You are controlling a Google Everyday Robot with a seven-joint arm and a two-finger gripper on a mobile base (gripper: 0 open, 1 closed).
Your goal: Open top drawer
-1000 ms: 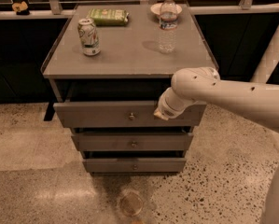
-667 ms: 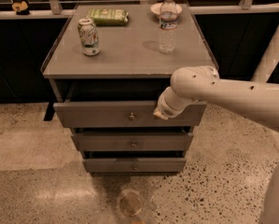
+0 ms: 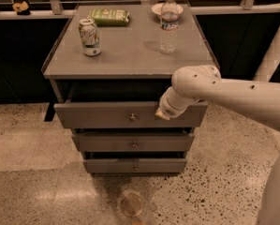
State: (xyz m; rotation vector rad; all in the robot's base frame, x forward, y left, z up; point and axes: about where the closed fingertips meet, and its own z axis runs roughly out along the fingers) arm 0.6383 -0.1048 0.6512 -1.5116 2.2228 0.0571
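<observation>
gripper at top drawer upper edge, right of knob; can't tell its grip state. Risk: off-centre pull racks drawer, or hold slips off edge.

We see a grey cabinet top with a soda can upright at 10 o'clock. A green snack packet lies flat at 11 near the back edge, and a clear water bottle stands upright at 1. A pale dish sits just behind the bottle, partly hidden by it. Lower down are the mid drawer front and the bottom drawer front, each with a small centre knob. The gripper sits just above the mid front's right half. Speckled floor all round. At the cabinet's 6 o'clock there's a round brownish thing on the floor; we can't tell what it is. A small tan object rests on the ledge, far out at 10 o'clock.
</observation>
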